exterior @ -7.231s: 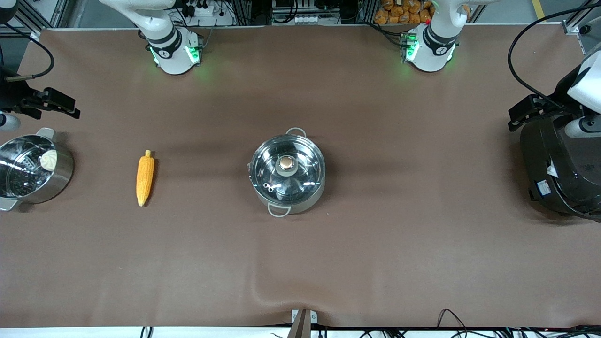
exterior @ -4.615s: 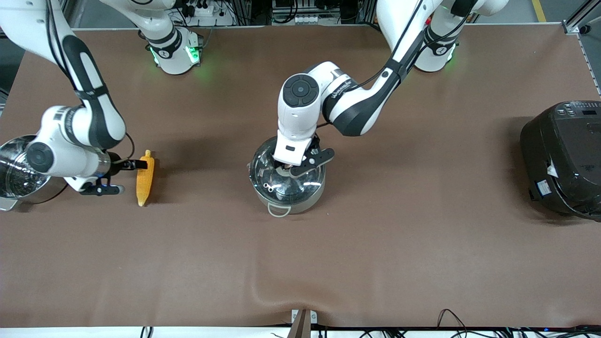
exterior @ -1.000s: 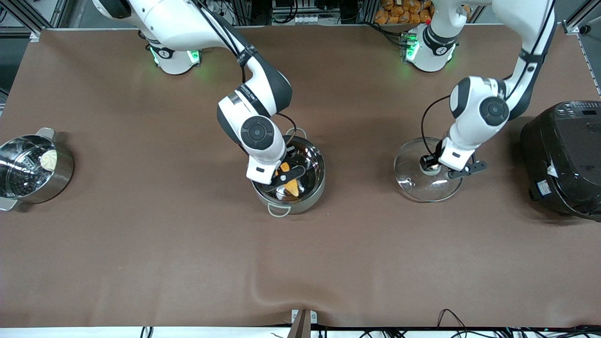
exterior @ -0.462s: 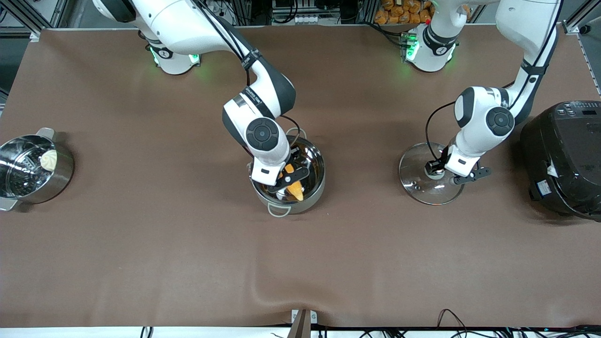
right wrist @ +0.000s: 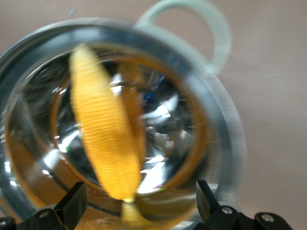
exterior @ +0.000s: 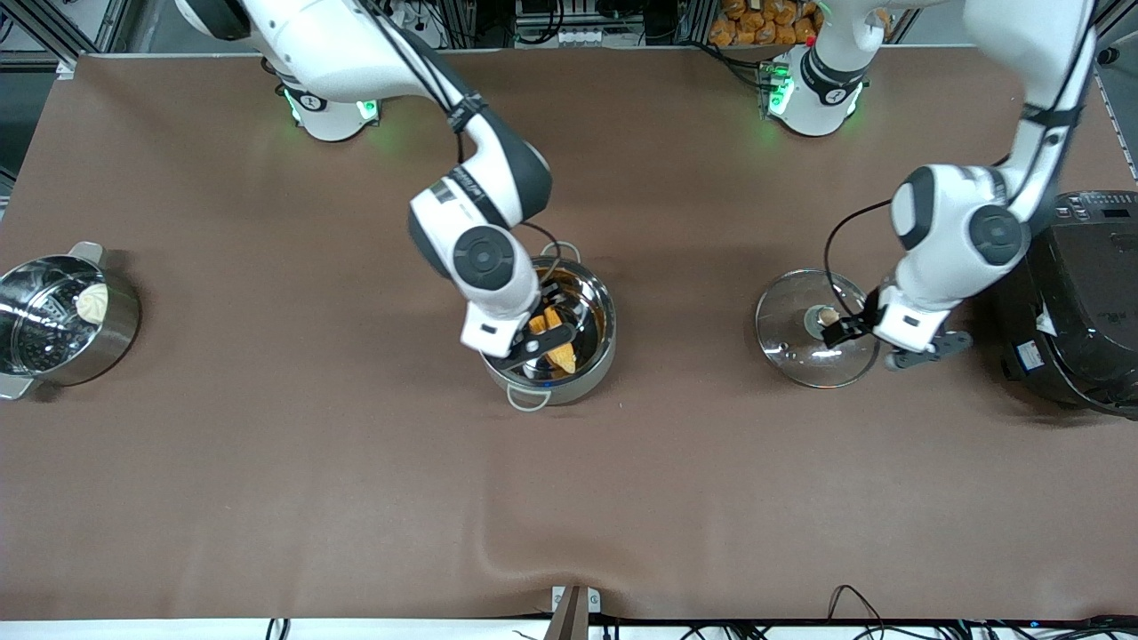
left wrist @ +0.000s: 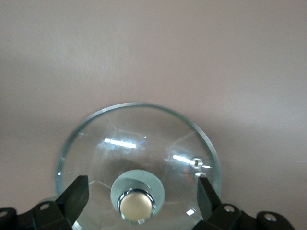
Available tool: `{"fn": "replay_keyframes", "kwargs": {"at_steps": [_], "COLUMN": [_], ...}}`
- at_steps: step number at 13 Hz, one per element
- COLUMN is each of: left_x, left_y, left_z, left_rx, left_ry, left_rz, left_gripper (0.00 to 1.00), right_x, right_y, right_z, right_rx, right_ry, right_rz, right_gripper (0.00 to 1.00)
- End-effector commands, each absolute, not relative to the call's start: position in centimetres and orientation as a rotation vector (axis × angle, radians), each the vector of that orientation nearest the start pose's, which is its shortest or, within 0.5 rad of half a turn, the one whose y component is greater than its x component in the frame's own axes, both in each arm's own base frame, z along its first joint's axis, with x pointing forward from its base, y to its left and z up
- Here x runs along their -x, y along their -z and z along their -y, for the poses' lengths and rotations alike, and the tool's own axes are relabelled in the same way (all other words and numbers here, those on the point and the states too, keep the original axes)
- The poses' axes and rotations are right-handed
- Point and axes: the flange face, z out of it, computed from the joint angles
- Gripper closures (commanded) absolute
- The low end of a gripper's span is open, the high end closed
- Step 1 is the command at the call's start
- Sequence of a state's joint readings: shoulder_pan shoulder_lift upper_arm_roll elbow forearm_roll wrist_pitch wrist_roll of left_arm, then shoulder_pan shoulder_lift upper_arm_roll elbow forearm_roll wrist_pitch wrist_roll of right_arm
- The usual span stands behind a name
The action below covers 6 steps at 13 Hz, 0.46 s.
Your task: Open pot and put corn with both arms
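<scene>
On the brown table [exterior: 267,498], the pot [exterior: 587,369] stands open near the middle, one pale loop handle at its 6 o'clock toward the front camera and the other at 12 o'clock. The corn [exterior: 558,342] lies inside it, slanted against the shiny wall with its tapered tip up, as the right wrist view shows [right wrist: 108,139]. The right end effector [exterior: 532,342] hovers over the pot's mouth with its fingers spread wide and clear of the cob — nothing is gripped.

Toward the left arm's end of the table, at about 3 o'clock from the pot and well apart from it, the glass lid [exterior: 805,351] rests flat on the table with its copper knob [exterior: 827,316] up. The left end effector [exterior: 876,342] hangs above the lid, fingers parted on either side of the knob in the left wrist view [left wrist: 139,203] and not touching it.

By the look of it, both steps are done: pot opened, corn delivered. What remains is retreat — each arm should lift straight up first, the right one clearing the rim without knocking the cob.

A steamer pot [exterior: 62,324] with a bun and a black cooker [exterior: 1080,311] sit at the table's ends.
</scene>
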State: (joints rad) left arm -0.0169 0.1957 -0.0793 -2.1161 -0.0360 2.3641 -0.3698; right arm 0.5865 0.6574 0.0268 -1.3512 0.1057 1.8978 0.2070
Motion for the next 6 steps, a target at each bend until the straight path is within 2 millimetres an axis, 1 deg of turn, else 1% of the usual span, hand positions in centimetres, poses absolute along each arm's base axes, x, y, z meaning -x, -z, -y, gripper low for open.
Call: {"fn": "replay_keyframes", "kwargs": {"at_steps": [1,2,3,4,5,6], "left_x": [-58.2,-58.0,-57.8,-57.6,-57.5,-57.1], "left_y": [-44.5,-48.6,-52.2,-55.4,-58.4,-60.6], "left_z": [5.1,5.0,4.9,4.3,3.6,3.6], "left_rx": [3.162,3.161,3.162,3.162,3.162,3.163], "left_ry": [0.077,0.082,0.095,0.108,0.116,0.102], "left_rz": [0.444,0.446,0.435,0.433,0.437,0.423], "left_gripper": [0.0,0.0,0.0,0.0,0.0,0.0], "right_x": [-62.3,-63.1,-63.9,-64.5,-64.5,-64.3], "right_y": [-37.8,-38.7,-39.3,-39.6,-40.2,-41.2], "right_z": [-32.3,-29.4,-26.2,-22.5,-19.4,-16.0], "right_rx": [3.023,3.037,3.037,3.026,3.011,2.999], "right_ry": [-0.255,-0.273,-0.286,-0.291,-0.286,-0.276], "right_rz": [0.359,0.313,0.288,0.308,0.36,0.388], "right_gripper": [0.0,0.0,0.0,0.0,0.0,0.0]}}
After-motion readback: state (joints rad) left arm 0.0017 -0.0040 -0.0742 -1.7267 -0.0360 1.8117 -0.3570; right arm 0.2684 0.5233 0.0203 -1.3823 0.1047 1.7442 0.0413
